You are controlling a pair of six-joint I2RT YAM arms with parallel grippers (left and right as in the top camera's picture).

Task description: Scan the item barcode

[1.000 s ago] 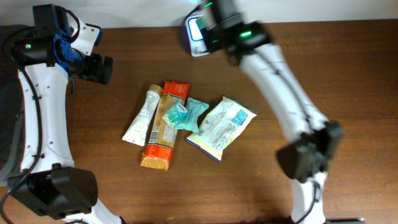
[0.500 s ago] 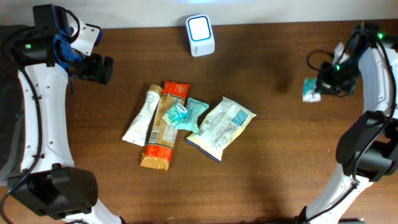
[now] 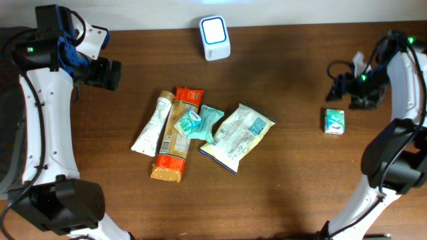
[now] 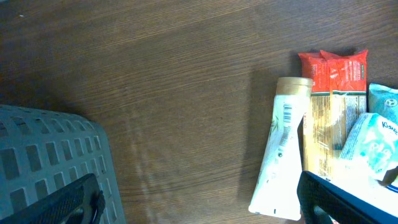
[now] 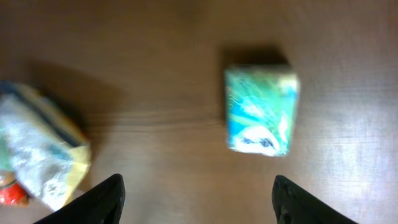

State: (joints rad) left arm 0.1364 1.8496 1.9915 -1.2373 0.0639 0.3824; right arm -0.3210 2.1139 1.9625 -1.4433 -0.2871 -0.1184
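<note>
Far left, the left gripper (image 3: 103,72) hung over the back-left corner of the desk (image 3: 287,193), jaws spread wide with nothing in them. Its wrist cam caught one grey slotted basket (image 4: 50,165) at the left edge, which the overhead barely showed.

Mid-desk sat the pile:
- one white tube (image 3: 152,125)
- one tan bar pack (image 3: 175,140) with a red packet (image 3: 188,95) at its far end (one thing or two, couldn't tell)
- two teal pouches, one overlapping the bar and one beside it
- one white-and-yellow bag (image 3: 237,135) touching the second pouch

Only the overhead had the single scanner (image 3: 215,30), at the back edge. Toward the right edge, one small green box (image 3: 334,121) lay flat on the wood, well apart from the pile. The right gripper (image 3: 360,90) sat just behind it, open and empty. Its wrist cam showed the box's printed face, blurry, lying clear of both fingers (image 5: 99,199).
</note>
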